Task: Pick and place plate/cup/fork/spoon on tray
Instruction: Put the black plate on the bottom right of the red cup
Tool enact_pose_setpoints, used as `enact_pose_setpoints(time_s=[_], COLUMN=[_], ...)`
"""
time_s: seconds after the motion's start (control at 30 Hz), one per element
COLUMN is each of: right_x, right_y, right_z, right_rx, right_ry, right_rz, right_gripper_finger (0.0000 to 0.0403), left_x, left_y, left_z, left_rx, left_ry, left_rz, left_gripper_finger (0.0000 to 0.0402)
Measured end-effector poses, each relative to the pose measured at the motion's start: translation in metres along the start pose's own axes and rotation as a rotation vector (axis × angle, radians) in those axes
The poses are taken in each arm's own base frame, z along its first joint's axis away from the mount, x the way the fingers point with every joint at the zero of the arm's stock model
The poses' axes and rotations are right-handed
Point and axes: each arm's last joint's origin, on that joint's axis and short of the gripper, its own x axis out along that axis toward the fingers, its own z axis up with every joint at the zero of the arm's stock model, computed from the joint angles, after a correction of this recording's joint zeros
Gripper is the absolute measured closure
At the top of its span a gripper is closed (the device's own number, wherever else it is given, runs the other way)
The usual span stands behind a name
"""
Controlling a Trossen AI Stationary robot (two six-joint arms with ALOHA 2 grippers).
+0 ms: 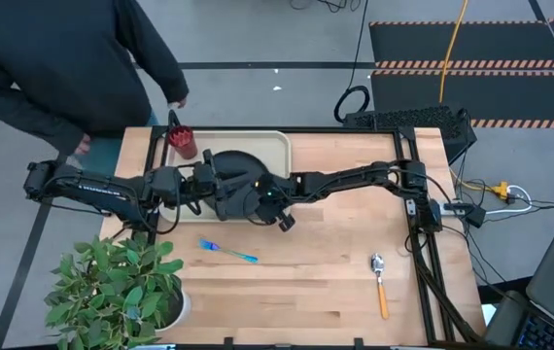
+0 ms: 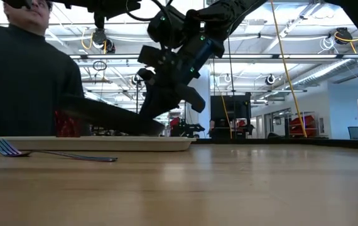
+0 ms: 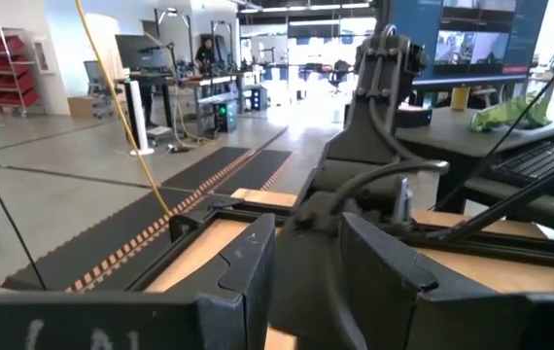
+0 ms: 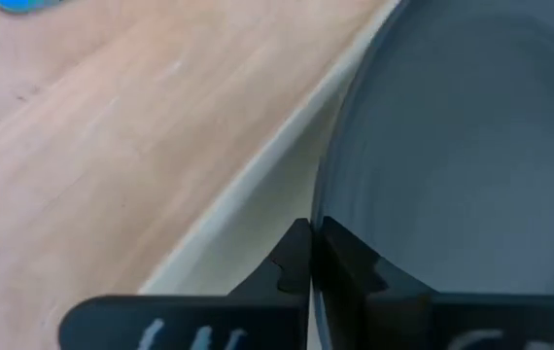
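Note:
The black plate [image 1: 233,167] lies over the beige tray [image 1: 279,146] at the table's far left. In the low view the plate [image 2: 103,116] looks tilted, its left side higher; I cannot tell what bears that side. My right gripper [image 1: 254,199] is shut on the plate's near right rim. My left gripper [image 1: 207,181] is part open, high above the plate. The dark red cup [image 1: 182,142] stands in the tray's far left corner. The blue fork [image 1: 228,253] and the orange-handled spoon [image 1: 380,282] lie on the table. My right gripper pinches the plate's rim [image 4: 328,209] between its two fingers, at the plate's near right edge. The fingers come from the table's right side, slanting down. The held edge is low over the tray [image 4: 258,194], just inside its near rim.
A person in a dark top stands at the table's far left corner, one hand [image 1: 176,95] close to the cup. A potted plant [image 1: 117,287] stands at the near left. A keyboard [image 1: 408,122] lies at the near right. Bare wood lies between fork and spoon.

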Motion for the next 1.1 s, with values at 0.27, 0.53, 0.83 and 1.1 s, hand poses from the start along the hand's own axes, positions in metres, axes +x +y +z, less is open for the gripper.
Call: enact_pose_setpoints(time_s=[0.27, 0.53, 0.83, 1.1], right_x=[-0.001, -0.001, -0.001, -0.019], right_y=[-0.011, -0.009, -0.008, -0.004], right_z=[-0.008, -0.005, -0.007, -0.017], right_rx=[0.029, 0.062, 0.233, 0.338], right_ry=[-0.017, -0.029, 0.008, 0.254], right_rz=[-0.024, -0.028, -0.032, -0.106], right_gripper_finger=[0.0403, 0.0376, 0.0302, 0.0263], left_x=[0.0, 0.0, 0.0, 0.0], left_y=[0.0, 0.0, 0.0, -0.002], left_z=[0.0, 0.0, 0.0, -0.001], left_rx=[0.002, 0.006, 0.002, -0.004], left_ry=[-0.002, -0.002, -0.001, 0.011], left_rz=[-0.003, -0.006, -0.006, -0.012], left_gripper_finger=[0.0279, 0.0279, 0.0279, 0.0279])
